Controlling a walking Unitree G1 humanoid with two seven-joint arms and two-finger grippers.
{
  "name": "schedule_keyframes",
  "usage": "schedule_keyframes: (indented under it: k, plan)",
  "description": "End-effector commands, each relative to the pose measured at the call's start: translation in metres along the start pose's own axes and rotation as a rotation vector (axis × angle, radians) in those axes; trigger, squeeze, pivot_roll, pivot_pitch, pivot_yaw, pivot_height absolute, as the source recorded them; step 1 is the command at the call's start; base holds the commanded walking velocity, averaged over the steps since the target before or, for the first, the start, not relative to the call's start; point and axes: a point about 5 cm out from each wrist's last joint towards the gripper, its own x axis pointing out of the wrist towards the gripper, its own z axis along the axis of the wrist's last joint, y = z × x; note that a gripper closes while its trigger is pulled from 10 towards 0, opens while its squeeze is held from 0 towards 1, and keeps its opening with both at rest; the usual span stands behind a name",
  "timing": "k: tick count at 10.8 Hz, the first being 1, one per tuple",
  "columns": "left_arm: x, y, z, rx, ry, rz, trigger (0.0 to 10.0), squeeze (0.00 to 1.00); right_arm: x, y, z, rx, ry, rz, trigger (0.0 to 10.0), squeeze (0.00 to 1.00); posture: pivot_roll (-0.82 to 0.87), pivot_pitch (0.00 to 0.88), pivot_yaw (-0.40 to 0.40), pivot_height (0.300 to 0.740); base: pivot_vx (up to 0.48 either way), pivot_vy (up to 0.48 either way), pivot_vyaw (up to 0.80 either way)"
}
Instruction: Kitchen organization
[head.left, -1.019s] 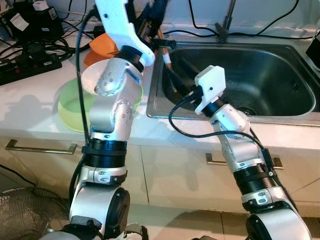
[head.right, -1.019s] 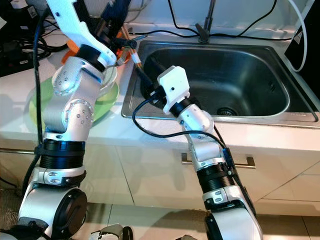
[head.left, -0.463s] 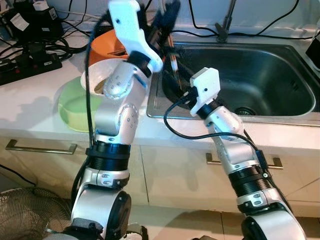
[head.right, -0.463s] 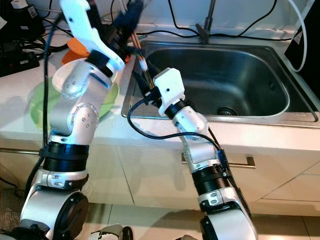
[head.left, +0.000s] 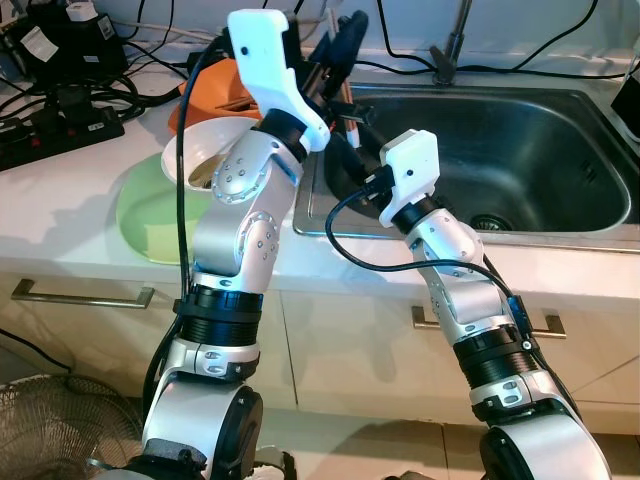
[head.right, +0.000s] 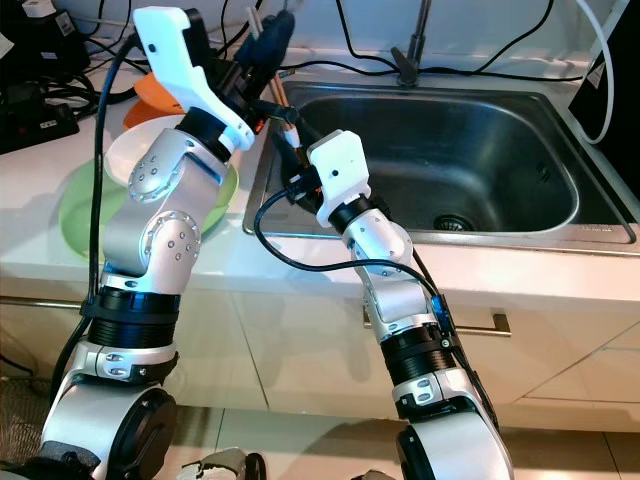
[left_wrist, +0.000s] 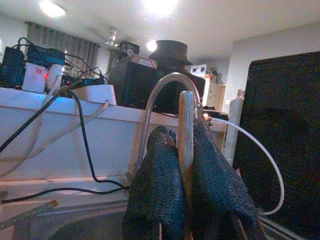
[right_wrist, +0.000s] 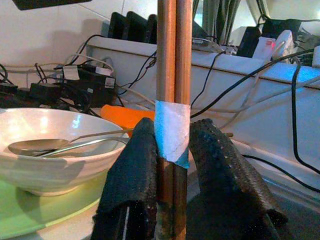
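A pair of wooden chopsticks (right_wrist: 171, 75), bound with a band of white and blue tape (right_wrist: 172, 132), stands over the left rim of the steel sink (head.left: 520, 215). My left gripper (head.left: 342, 42) is shut on the upper end, with the wood pinched between its black fingers (left_wrist: 215, 185). My right gripper (right_wrist: 172, 131) is shut on the same chopsticks (head.right: 290, 122) lower down, at the tape, just below the left gripper. Its white wrist (head.left: 410, 175) hangs over the sink's left edge.
On the counter left of the sink, a white bowl (head.left: 200, 160) with a metal spoon (right_wrist: 30, 146) sits on a green plate (head.left: 150, 215). An orange bowl (head.left: 205, 95) is behind it. Power strips and cables (head.left: 60, 105) crowd the back left. The faucet (head.left: 452, 45) stands behind the basin.
My left arm moved slightly right, holding the chopsticks over the sink's rim. My right wrist hardly moved.
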Motion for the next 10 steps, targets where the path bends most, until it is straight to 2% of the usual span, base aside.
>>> schedule_keyframes:
  k: [1,4,5,6,10]
  plan:
    - [0.001,-0.003,0.004,0.001,-0.01,-0.024,10.0,0.0,0.002,-0.003,0.001,-0.012,0.007,-0.015,0.0,0.0,0.06,0.043,0.041,0.74,0.0,0.0,0.0]
    - [0.001,-0.004,0.005,0.01,-0.01,-0.028,10.0,0.0,0.002,-0.003,0.0,-0.014,0.011,-0.015,0.0,0.0,0.07,0.047,0.04,0.74,0.0,0.0,0.0]
    - [0.001,-0.004,0.005,0.016,-0.012,-0.024,10.0,0.25,0.002,-0.004,-0.001,-0.014,0.014,-0.017,0.0,0.0,0.07,0.049,0.041,0.74,0.0,0.0,0.0]
    - [0.001,-0.003,0.005,0.016,-0.014,-0.022,10.0,1.0,0.002,-0.004,-0.001,-0.015,0.017,-0.021,0.0,0.0,0.07,0.049,0.041,0.74,0.0,0.0,0.0]
    - [0.001,-0.002,0.008,-0.017,-0.034,-0.018,10.0,1.0,0.002,-0.015,-0.007,-0.033,0.058,-0.088,0.0,0.0,0.07,0.047,0.041,0.74,0.0,0.0,0.0]
